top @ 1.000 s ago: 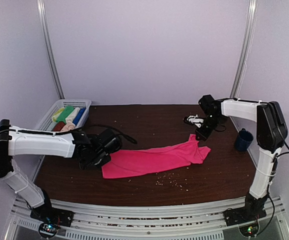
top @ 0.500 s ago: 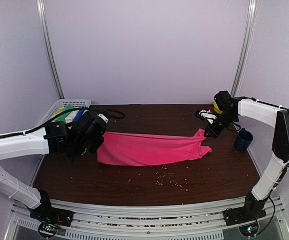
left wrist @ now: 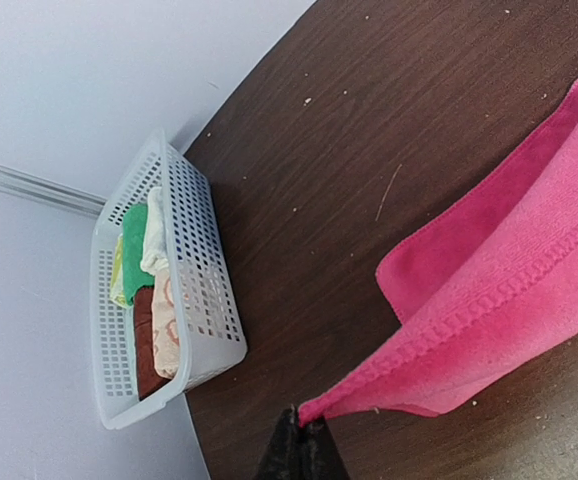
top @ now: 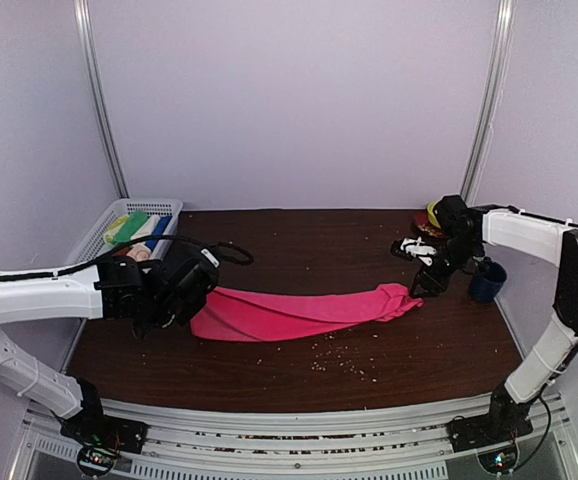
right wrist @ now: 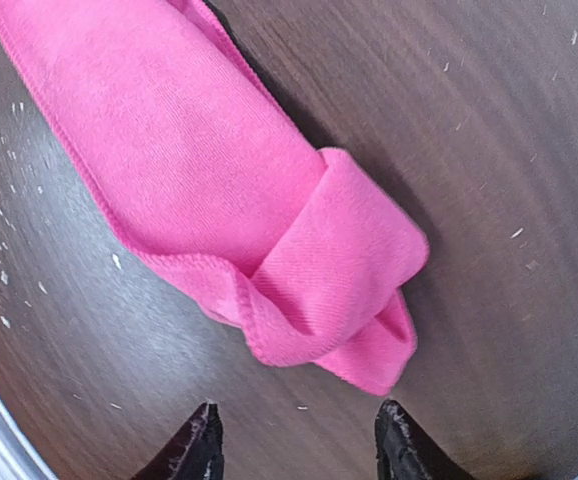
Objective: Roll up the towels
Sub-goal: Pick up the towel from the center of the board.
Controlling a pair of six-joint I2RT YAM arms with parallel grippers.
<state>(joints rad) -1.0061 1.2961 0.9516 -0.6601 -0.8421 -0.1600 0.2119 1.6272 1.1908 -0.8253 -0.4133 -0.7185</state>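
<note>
Top external, pink towel (top: 299,312): stretched in a long, narrow band across the middle of the surface (top: 309,240), running from my left hand to my right hand.

Left end of it: wider and flatter, and it meets my left hand (top: 182,300), which sits low over the surface.

Right end of it: bunched and folded over on itself, lying on the wood just below my right hand (top: 427,283).

Left wrist view, left hand (left wrist: 302,445): my fingertips are pressed together on one hemmed corner of the pink towel (left wrist: 509,290). The cloth fans out from that pinch, with a shadow under its near edge.

Right wrist view, right hand (right wrist: 301,440): my two fingers are spread wide with nothing between them. They are poised just short of the folded end of the pink towel (right wrist: 219,190) and do not touch it.

Basket (top: 99,235): at the far left corner of the surface, well apart from the pink towel. In the left wrist view it (left wrist: 199,310) shows as white mesh.

In the basket: a green towel (top: 129,228), blue towel (top: 157,234), cream towel (left wrist: 154,230), peach towel (left wrist: 164,320) and brown towel (left wrist: 146,345), packed side by side.

Cup (top: 487,280): dark blue, upright near the right edge, just beyond my right arm.

Crumbs (top: 344,360): pale specks scattered on the surface in front of the pink towel, toward its right half.
</note>
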